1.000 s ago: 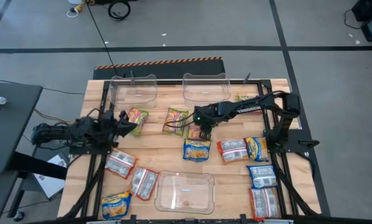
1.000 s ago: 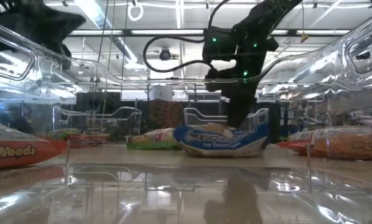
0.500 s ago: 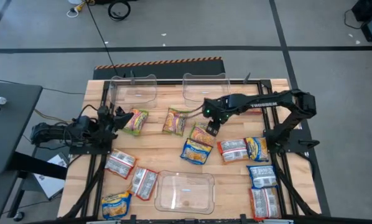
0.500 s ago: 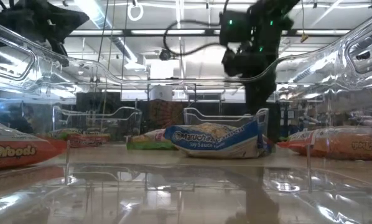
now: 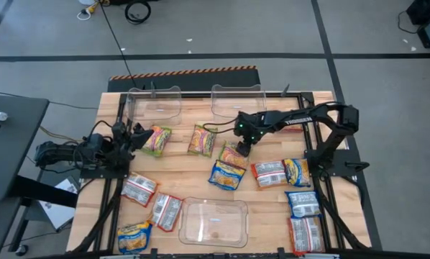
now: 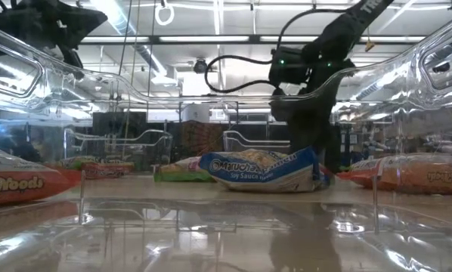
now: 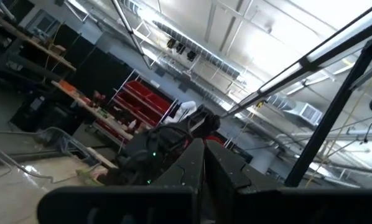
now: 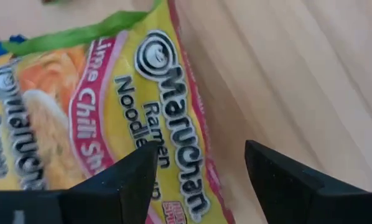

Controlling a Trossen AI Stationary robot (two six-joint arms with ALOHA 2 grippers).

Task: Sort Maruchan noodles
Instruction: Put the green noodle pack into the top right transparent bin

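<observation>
We see the wooden surface (image 5: 193, 176) carrying three clear bins, two at the far edge and one (image 5: 213, 221) at the near edge, with Maruchan noodles packets scattered between them: silver-red ones and blue-yellow ones lie at both sides, and two green-yellow ones lie near the far bins. The right tool (image 5: 244, 149) hangs low over a green-pink-yellow packet (image 5: 233, 155) just beyond a blue-yellow packet (image 5: 226, 174), its fingers spread and released, the Lime Chili packet (image 8: 105, 118) lying flat beneath them. The left tool (image 5: 132, 137) waits at the left edge beside a green-yellow packet (image 5: 158, 139); its fingers are closed.
</observation>
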